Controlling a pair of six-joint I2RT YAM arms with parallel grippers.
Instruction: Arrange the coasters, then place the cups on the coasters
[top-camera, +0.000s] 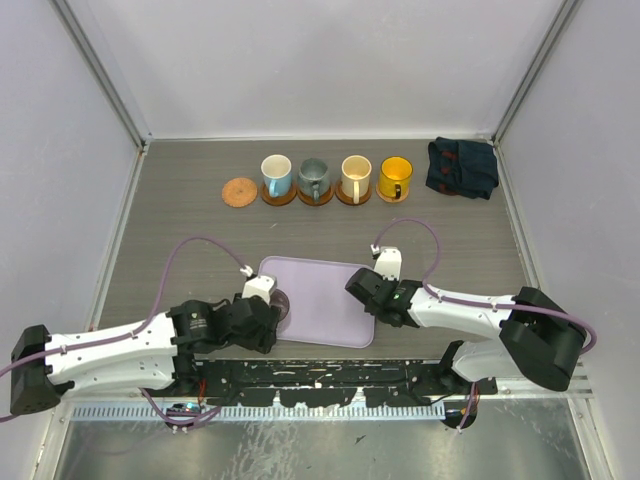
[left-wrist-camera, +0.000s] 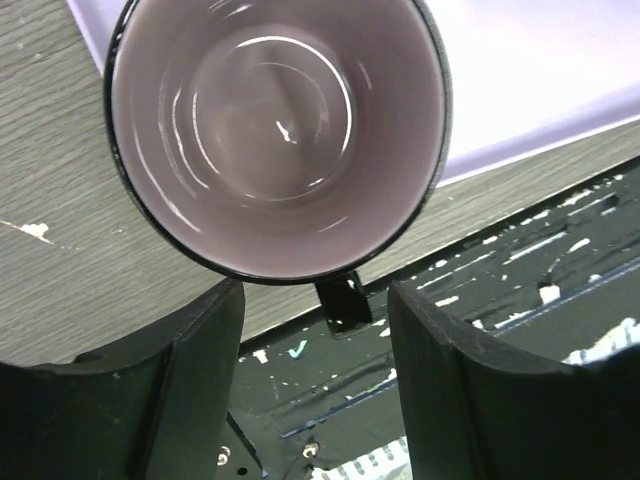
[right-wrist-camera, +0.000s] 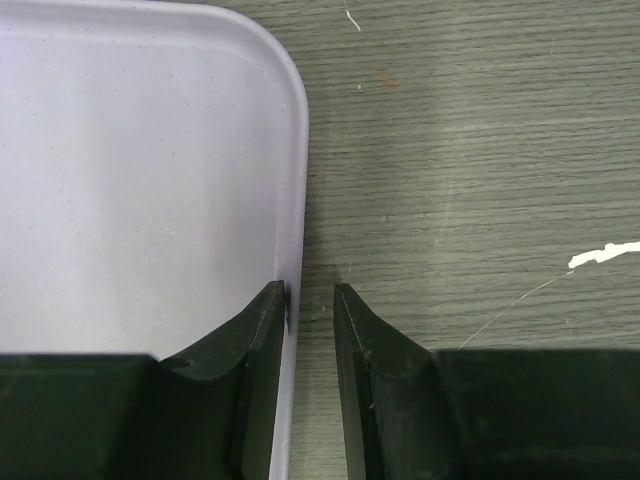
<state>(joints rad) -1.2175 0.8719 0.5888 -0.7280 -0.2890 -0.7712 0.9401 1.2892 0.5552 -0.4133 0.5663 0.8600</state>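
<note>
Step in hand: pick up the mauve cup (left-wrist-camera: 278, 140), the only one not on a coaster. It stands upright at the near-left edge of the lavender tray (top-camera: 335, 285), apparently on the tray, though its base is hidden. It is close to the arm bases and well apart from the row at the far side of the table (top-camera: 190, 240). In that row the light blue cup (top-camera: 277, 175), grey-green cup (top-camera: 314, 180), cream cup (top-camera: 355, 177) and orange-yellow cup (top-camera: 395, 177) each sit on a coaster. The empty coaster (top-camera: 239, 192) is at the left end, just beside the light blue cup.

Left pincer (left-wrist-camera: 315, 300): released, with one jaw either side of the cup's handle (left-wrist-camera: 342, 305) and neither touching it.

Right pincer (right-wrist-camera: 310, 295): jaws narrowly apart straddling the tray's right rim, one finger inside and one outside. Can't tell if it pinches the rim.

To do it well:
- Centre the handle between the jaws and go deep enough that the pads cover the loop, not just its tip.
- Clench firmly, since the handle is thin and glossy and the cup could swivel.
- Lift straight up to clear the tray lip before moving sideways.
- Carry the cup upright, approach the empty coaster from its open left side, and set it down centred.
- Main risk is bumping the light blue cup.
</note>
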